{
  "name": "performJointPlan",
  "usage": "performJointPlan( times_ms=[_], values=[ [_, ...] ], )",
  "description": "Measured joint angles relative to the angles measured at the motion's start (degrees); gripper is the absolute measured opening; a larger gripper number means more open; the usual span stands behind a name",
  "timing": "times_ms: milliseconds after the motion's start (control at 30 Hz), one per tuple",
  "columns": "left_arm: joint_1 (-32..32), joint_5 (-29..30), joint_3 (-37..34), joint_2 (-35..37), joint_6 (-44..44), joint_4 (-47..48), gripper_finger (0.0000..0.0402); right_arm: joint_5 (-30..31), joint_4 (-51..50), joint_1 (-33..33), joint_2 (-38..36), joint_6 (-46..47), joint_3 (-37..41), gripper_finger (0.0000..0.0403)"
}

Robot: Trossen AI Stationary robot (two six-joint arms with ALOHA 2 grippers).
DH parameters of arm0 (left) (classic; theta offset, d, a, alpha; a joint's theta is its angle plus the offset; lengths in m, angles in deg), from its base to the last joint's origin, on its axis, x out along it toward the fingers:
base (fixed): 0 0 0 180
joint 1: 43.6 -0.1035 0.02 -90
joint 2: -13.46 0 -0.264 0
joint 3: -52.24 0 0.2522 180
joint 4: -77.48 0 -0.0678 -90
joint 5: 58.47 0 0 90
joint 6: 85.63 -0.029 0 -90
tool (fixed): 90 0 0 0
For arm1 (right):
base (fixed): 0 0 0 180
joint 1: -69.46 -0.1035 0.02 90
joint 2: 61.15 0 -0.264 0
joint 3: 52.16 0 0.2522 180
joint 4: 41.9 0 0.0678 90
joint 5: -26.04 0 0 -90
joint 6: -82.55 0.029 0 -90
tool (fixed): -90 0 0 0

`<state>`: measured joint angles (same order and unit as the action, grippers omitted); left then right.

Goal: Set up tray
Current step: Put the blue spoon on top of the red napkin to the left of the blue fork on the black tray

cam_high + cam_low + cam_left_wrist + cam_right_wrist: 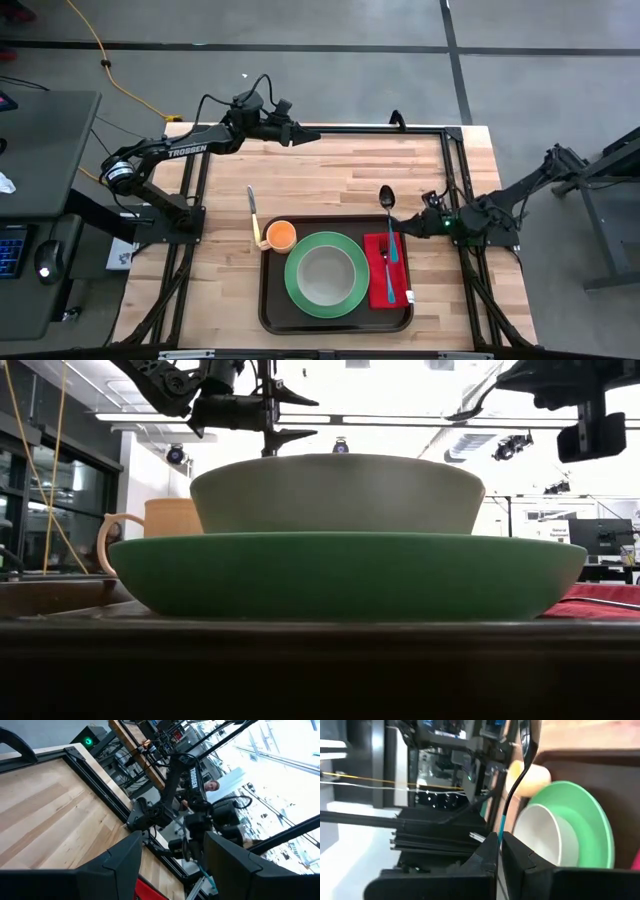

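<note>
The dark brown tray (270,300) lies at the table's near middle. On it stand a green plate (296,290) with a pale bowl (326,274) in it, an orange cup (281,236) and a red napkin (380,285) bearing a teal-handled fork (390,252). A knife (253,212) lies on the table left of the tray. My right gripper (418,222), beside the tray's far right corner, is shut on a black spoon (387,196). My left gripper (305,133) hangs open and level over the table's far edge, with nothing in it. My right gripper pinches the spoon partway along its handle between its two fingers. The fingers come about level from the table's right, and the spoon lies across their line. Its black bowl (527,735) points toward the table's far edge, and the spoon is lifted clear of the table.
Bare wood stretches between the tray and the far edge. A black metal frame (450,160) runs along the table's far and right sides. In the low view the bowl (335,490) and plate (345,575) fill the front, the cup (150,520) behind them on the left.
</note>
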<state>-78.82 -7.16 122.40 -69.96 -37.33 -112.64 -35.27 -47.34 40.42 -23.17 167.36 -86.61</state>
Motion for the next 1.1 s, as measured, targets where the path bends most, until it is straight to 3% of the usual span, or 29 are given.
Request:
performJointPlan(
  times_ms=[633, 1100],
  values=[
    [0.0, -0.1, 0.0, 0.0, 0.3, 0.0, 0.0244, -0.7, 6.9, -5.2, 17.5, 5.7, 0.0, 0.0],
    [0.0, -3.1, 0.0, 0.0, 1.1, 0.0, 0.0244, -0.1, 2.4, -4.7, 19.4, 7.1, 0.0, 0.0]
  ],
)
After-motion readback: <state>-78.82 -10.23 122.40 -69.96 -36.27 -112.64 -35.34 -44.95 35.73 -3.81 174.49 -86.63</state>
